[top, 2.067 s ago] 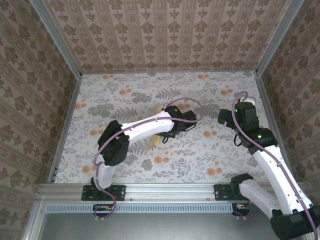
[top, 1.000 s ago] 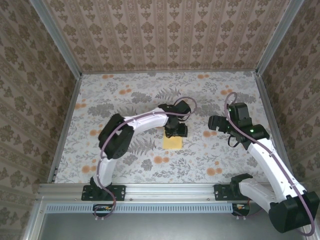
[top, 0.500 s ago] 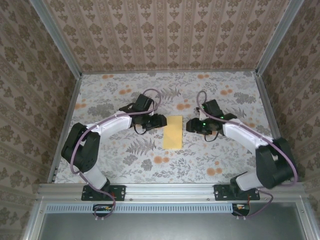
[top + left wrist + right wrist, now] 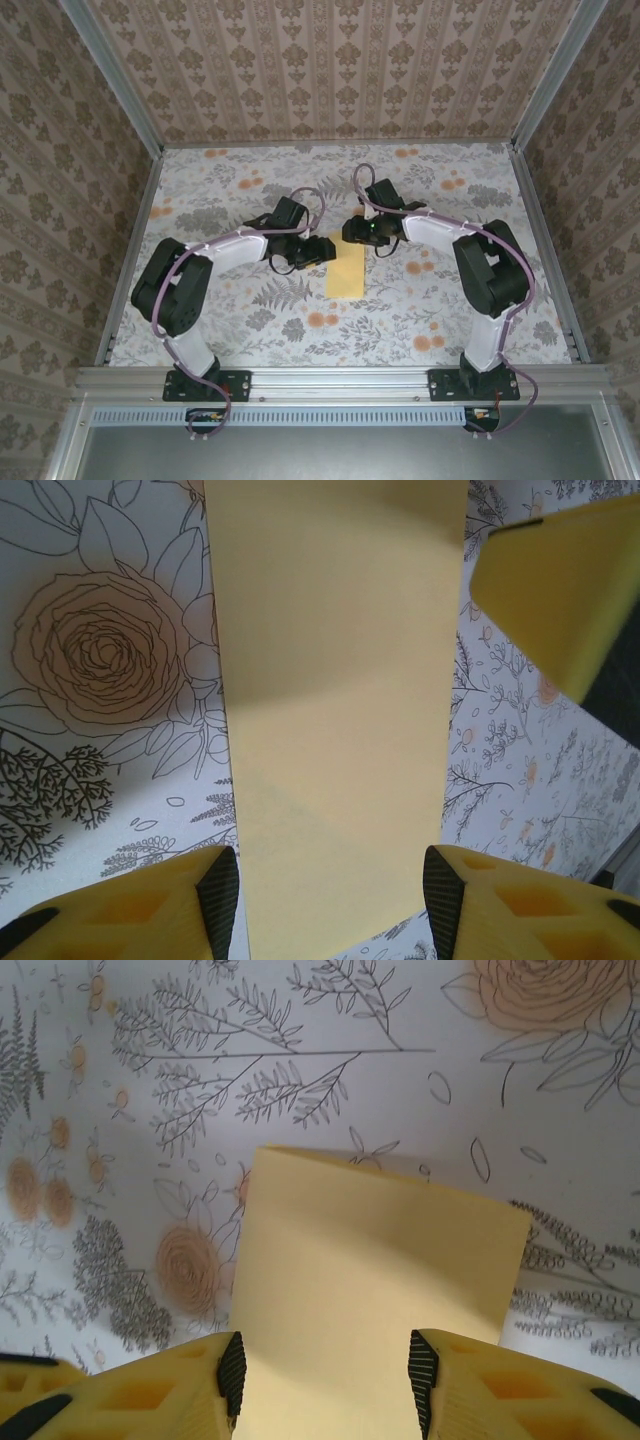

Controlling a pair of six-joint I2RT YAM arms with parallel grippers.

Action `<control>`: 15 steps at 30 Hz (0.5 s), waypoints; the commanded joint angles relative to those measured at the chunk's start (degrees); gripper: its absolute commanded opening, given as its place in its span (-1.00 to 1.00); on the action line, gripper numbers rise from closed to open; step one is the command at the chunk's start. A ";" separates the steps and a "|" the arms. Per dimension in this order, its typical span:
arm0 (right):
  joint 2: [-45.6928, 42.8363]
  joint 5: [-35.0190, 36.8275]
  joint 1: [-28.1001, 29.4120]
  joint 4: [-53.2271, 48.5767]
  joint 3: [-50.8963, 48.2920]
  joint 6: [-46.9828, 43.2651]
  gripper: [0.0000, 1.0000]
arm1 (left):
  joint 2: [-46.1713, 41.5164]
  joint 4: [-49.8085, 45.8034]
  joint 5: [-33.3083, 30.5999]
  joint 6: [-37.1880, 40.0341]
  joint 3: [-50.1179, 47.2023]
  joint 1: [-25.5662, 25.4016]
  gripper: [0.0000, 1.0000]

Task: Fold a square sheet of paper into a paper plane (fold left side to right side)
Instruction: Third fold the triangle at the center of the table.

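The square sheet of paper (image 4: 347, 275) lies flat on the flowered cloth as a narrow yellow rectangle, long side running away from the arms. My left gripper (image 4: 322, 250) hovers at the paper's far left edge. In the left wrist view the paper (image 4: 335, 680) runs up between the open left gripper (image 4: 330, 880), whose fingers stand to either side of it. My right gripper (image 4: 358, 233) is at the paper's far end. In the right wrist view the paper (image 4: 370, 1270) lies between the open right gripper (image 4: 325, 1370). Nothing is held.
The flowered cloth (image 4: 230, 190) covers the table, which is walled by patterned panels and metal rails (image 4: 130, 260). The two grippers are close together over the paper's far end; a right fingertip (image 4: 560, 590) shows in the left wrist view.
The right gripper has swung from the paper's right side to its far end, and its jaws have narrowed. The left gripper has come down at the paper's edge. The paper has not moved.
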 commanded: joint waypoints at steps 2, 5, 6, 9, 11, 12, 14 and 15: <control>3.07 2.19 0.14 -3.27 2.34 -2.11 -0.02 | 1.82 0.63 1.56 -0.57 0.01 0.57 0.09; 4.31 2.85 0.14 -4.18 2.53 -2.72 -0.06 | 3.00 0.71 2.25 -0.77 0.43 0.57 0.10; 4.62 2.85 0.14 -4.38 2.53 -2.96 -0.06 | 3.30 0.77 2.53 -0.78 0.49 0.49 0.10; 5.77 2.54 0.14 -4.71 2.62 -3.88 -0.08 | 4.15 0.87 2.94 -1.01 0.80 0.35 0.10; 6.37 2.37 0.14 -4.76 2.53 -4.21 -0.10 | 4.64 0.88 3.34 -1.15 0.94 0.22 0.09; 6.54 2.25 0.14 -4.74 2.53 -4.39 -0.11 | 4.85 0.84 3.41 -1.17 1.06 0.13 0.10; 6.81 2.06 0.14 -4.62 2.57 -4.67 -0.11 | 5.28 0.80 3.71 -1.36 1.31 -0.11 0.09; 6.82 2.06 0.14 -4.61 2.53 -4.71 -0.12 | 5.46 0.75 3.72 -1.41 1.39 -0.21 0.09</control>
